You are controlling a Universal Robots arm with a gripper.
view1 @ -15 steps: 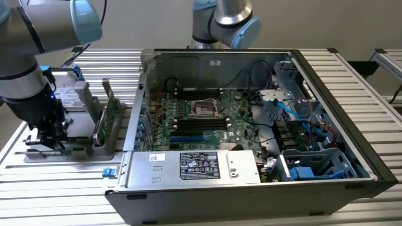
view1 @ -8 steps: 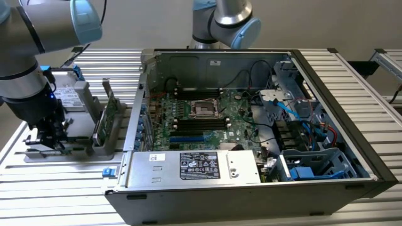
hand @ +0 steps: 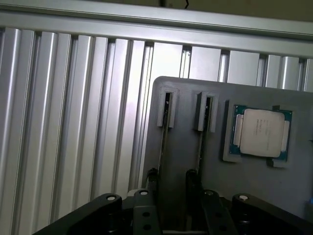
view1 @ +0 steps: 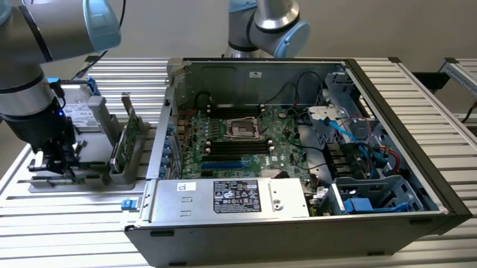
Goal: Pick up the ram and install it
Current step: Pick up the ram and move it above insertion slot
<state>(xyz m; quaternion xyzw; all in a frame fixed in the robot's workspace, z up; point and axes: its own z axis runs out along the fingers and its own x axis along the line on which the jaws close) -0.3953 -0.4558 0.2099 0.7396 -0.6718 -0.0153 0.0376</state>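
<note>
The task seemed only at its beginning. The pincer (hand: 172,180) hung low over the grey holder (hand: 183,142) on the bench (hand: 73,122). Its fingers (hand: 152,177) were apart, one on each side of the ram (hand: 164,147), which stood on edge in its slot, not yet lifted. Lifting it and installing it in the computer case (view1: 298,167) remained.

— What's on the slatted table (view1: 75,234)?
— An open computer case (view1: 395,184), its motherboard (view1: 223,151) bare, a power supply (view1: 231,196) along the near side.
— And on the exterior view's left?
— A grey tray (hand: 181,147) with a square processor (hand: 261,132) seated in its pocket, and a green card (view1: 127,146) standing upright.
</note>
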